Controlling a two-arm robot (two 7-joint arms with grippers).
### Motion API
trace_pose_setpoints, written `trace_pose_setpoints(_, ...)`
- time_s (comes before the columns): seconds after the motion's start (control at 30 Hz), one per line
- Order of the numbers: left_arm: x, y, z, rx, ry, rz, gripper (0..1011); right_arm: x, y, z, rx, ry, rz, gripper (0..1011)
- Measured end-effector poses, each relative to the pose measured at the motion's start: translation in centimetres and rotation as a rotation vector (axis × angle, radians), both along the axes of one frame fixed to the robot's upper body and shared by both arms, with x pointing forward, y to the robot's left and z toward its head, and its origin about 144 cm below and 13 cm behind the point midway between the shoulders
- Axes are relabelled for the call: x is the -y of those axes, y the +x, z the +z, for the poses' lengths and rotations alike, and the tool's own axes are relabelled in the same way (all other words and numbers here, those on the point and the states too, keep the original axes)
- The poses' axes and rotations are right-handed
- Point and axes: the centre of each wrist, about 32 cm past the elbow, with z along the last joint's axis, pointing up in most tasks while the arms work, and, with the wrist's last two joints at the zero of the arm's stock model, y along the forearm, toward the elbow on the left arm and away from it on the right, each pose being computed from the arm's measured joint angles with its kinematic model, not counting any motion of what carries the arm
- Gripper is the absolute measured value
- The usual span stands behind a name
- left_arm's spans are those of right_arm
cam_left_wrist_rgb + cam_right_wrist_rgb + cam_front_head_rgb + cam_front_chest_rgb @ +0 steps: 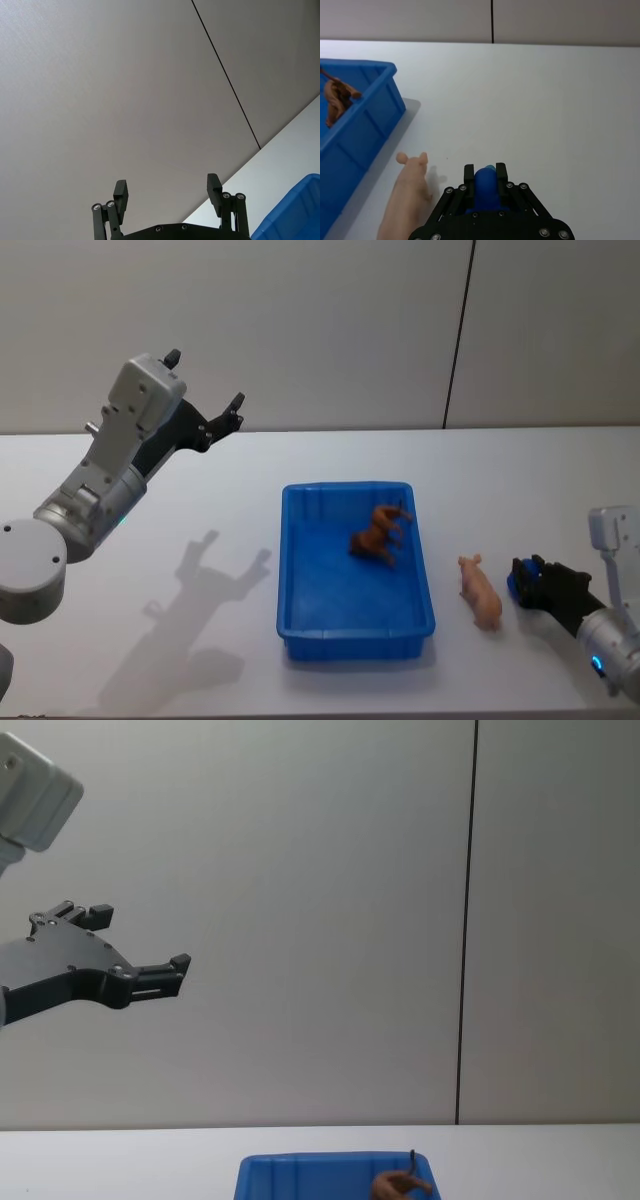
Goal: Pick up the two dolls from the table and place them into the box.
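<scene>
Right gripper (522, 580): fingers drawn together, closing on blue object, low on table (560, 480) just beside pink doll (480, 592), which lies outside box (283, 560). Brown doll (380, 533): in box. Left gripper (205, 380): spread, empty, raised. Step judged: second pick, requiring right fingers to close on blue object.

A brown horse doll (380, 533) lies on its side inside the bright blue box (290, 575), toward the floor's 1 o'clock corner. A pink pig doll (481, 592) lies on the white table (200, 500) at the box's 3 o'clock, just beside it, head toward 12.
</scene>
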Motion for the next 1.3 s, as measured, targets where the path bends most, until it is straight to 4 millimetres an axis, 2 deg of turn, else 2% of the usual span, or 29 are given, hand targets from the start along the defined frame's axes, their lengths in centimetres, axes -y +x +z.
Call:
trace_pose_setpoints(0.2, 0.0, 0.0, 0.0, 0.0, 0.0, 0.0, 1001, -0.3, 0.2, 1.0, 0.041, 0.013, 0.016, 220)
trace_pose_setpoints(0.73, 0.0, 0.0, 0.0, 0.0, 0.0, 0.0, 1001, -2.2, 0.5, 5.6, 0.206, 0.094, 0.146, 144)
trace_pose_setpoints(1.0, 0.0, 0.0, 0.0, 0.0, 0.0, 0.0, 1001, -4.0, 0.7, 7.3, 0.264, 0.136, 0.26, 98)
trace_pose_setpoints(1.3, 0.0, 0.0, 0.0, 0.0, 0.0, 0.0, 1001, -6.6, 1.4, 8.2, 0.294, 0.165, 0.399, 93)
